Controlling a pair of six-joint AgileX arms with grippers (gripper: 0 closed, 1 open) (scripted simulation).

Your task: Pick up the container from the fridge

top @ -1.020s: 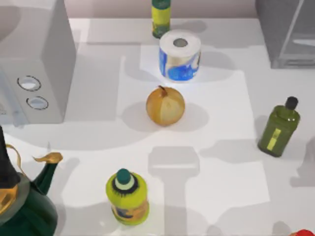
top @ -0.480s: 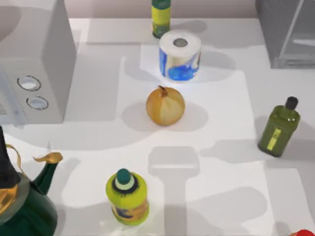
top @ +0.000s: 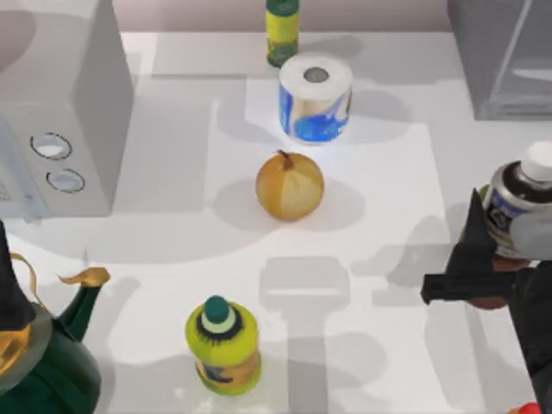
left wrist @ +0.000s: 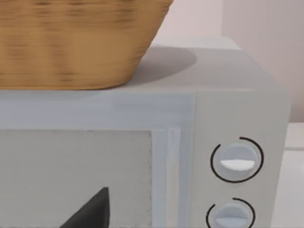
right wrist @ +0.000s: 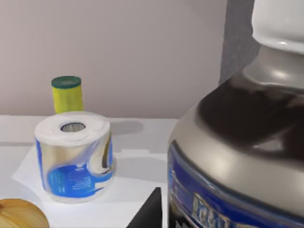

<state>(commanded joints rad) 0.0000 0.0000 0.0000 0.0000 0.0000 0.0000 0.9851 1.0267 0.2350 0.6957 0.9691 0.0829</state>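
The container (top: 519,203) has a white cap, a dark shoulder and a blue-labelled silver body. It hangs above the table at the right edge with my right gripper (top: 498,252) shut on its lower part. In the right wrist view the container (right wrist: 237,142) looms very close, with one black fingertip (right wrist: 148,211) beside it. The fridge (top: 496,60) is the dark grey cabinet at the back right, behind the container and apart from it. My left gripper (left wrist: 90,214) is parked in front of the microwave (left wrist: 228,118).
The microwave (top: 60,112) stands at the back left. A paper roll (top: 315,97), an onion (top: 290,185), a yellow-green bottle (top: 222,345), a green can (top: 282,30) and a dark green teapot (top: 43,362) are spread over the table. A wicker basket (left wrist: 76,42) sits on the microwave.
My right arm has come into the top view from the right edge, carrying the container. It now covers the olive-green flask that stood there. Nothing else on the table moved.
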